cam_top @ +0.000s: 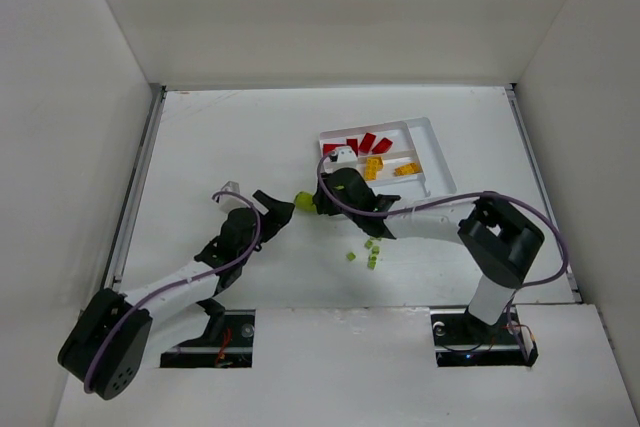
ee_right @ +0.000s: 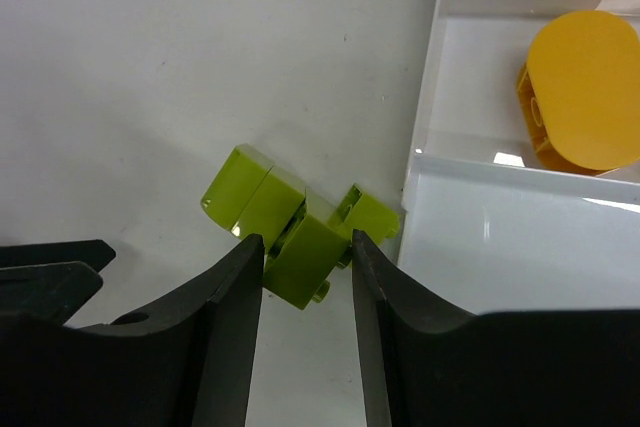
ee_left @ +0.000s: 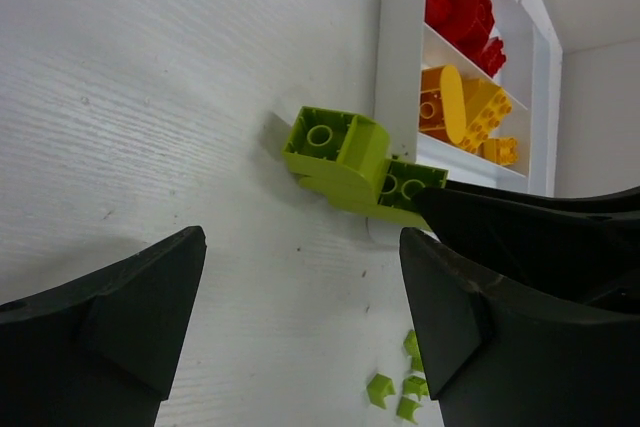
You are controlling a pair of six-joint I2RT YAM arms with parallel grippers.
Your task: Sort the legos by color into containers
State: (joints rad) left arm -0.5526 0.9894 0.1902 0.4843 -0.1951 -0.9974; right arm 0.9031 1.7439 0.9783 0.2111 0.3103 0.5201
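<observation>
A cluster of lime-green bricks [cam_top: 303, 203] lies on the table just left of the white tray [cam_top: 437, 152]; it also shows in the left wrist view [ee_left: 335, 152]. My right gripper [ee_right: 307, 242] is shut on one lime-green brick [ee_right: 300, 257] of this cluster, a finger on each side, low at the table. My left gripper [ee_left: 302, 247] is open and empty, a short way left of the cluster [cam_top: 281, 209]. The tray holds red bricks [cam_top: 358, 144] in the far slot and yellow-orange bricks [cam_top: 375, 168] in the middle slot. The near slot [ee_right: 520, 237] shows no bricks.
Several tiny lime-green cubes [cam_top: 368, 250] lie on the table in front of the right arm and show in the left wrist view [ee_left: 400, 392]. The two grippers are close together beside the tray's left end. White walls enclose the table.
</observation>
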